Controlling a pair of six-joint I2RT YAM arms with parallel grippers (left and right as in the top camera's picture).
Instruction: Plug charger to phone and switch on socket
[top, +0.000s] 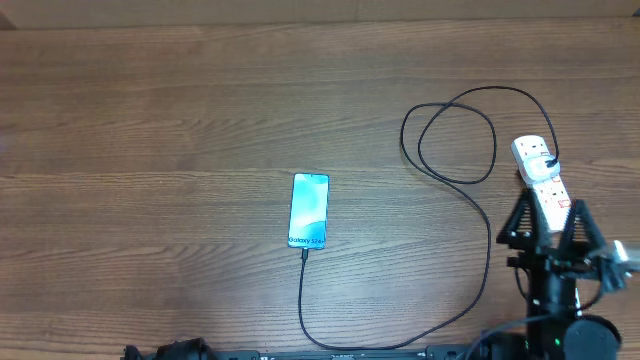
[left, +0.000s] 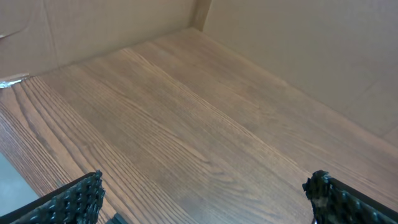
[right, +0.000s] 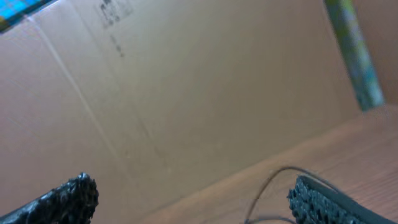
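The phone (top: 309, 211) lies flat at mid-table, its light blue screen facing up. The charger (top: 488, 240), a thin black cable, runs from the phone's near end in a wide curve to loops at the right. It ends at the white socket (top: 536, 168) by the right edge. The cable's tip (top: 304, 252) touches the phone's near edge. My right gripper (top: 549, 216) is open above the socket's near end, and its wrist view shows a stretch of cable (right: 273, 180) between wide-apart fingers (right: 326, 202). My left gripper (left: 202, 199) is open over bare wood.
Cardboard walls (left: 298, 43) stand round the far side of the wooden table (top: 150, 120). A bit of the left arm (top: 165, 352) shows at the near left edge. The right arm's base (top: 575, 335) is at the near right corner.
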